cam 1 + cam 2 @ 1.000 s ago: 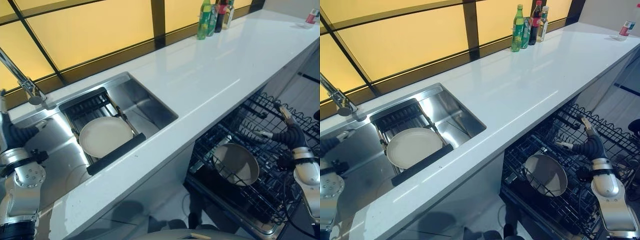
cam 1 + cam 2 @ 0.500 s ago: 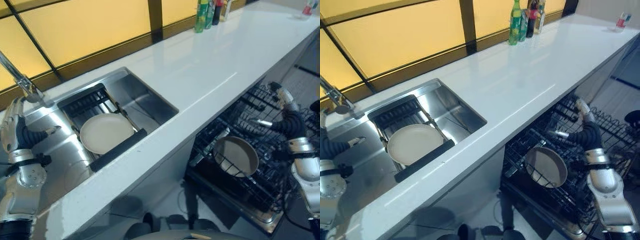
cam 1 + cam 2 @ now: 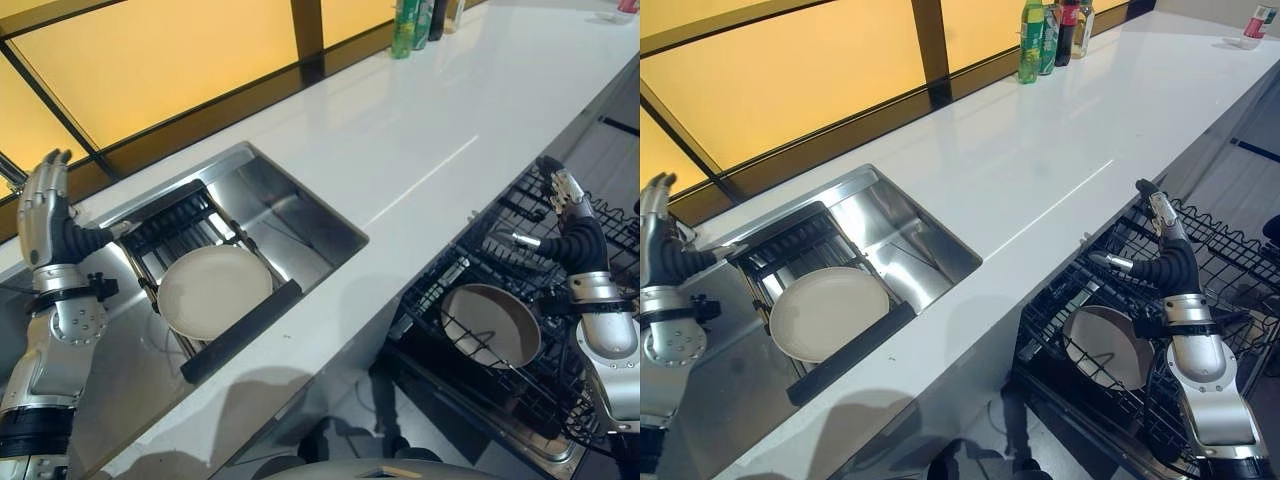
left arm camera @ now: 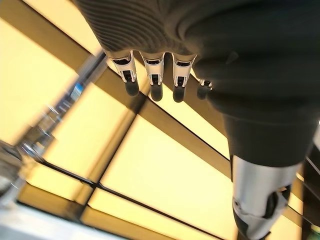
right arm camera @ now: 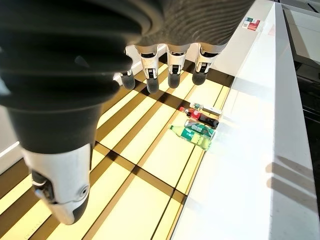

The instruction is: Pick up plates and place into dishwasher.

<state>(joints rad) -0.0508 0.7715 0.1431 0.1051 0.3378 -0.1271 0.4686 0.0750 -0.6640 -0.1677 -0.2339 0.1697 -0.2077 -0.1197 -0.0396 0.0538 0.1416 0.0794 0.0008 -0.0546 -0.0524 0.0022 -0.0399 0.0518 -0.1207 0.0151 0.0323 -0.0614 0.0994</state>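
Observation:
A cream plate [image 3: 214, 290] lies flat on a black rack [image 3: 240, 330] set across the steel sink [image 3: 300, 215]. A pan [image 3: 490, 325] leans in the dishwasher's pulled-out black wire rack [image 3: 520, 255], under the counter. My left hand [image 3: 45, 215] is raised at the sink's left end, fingers straight and empty, left of the sink plate. My right hand [image 3: 572, 225] hovers open above the wire rack, just right of the racked pan and not touching it. Each wrist view shows straight fingers [image 4: 152, 75] [image 5: 170, 67] holding nothing.
The white counter [image 3: 420, 130] runs from the sink to the far right. Several bottles [image 3: 1045, 35] stand at its far edge by the yellow window panels. A small can [image 3: 1254, 22] sits at the far right end. The tap [image 4: 55, 120] stands by my left hand.
The camera has tilted, shifting the whole scene. My left hand has shifted and turned a little at the sink's left end. My right hand stays open over the wire rack.

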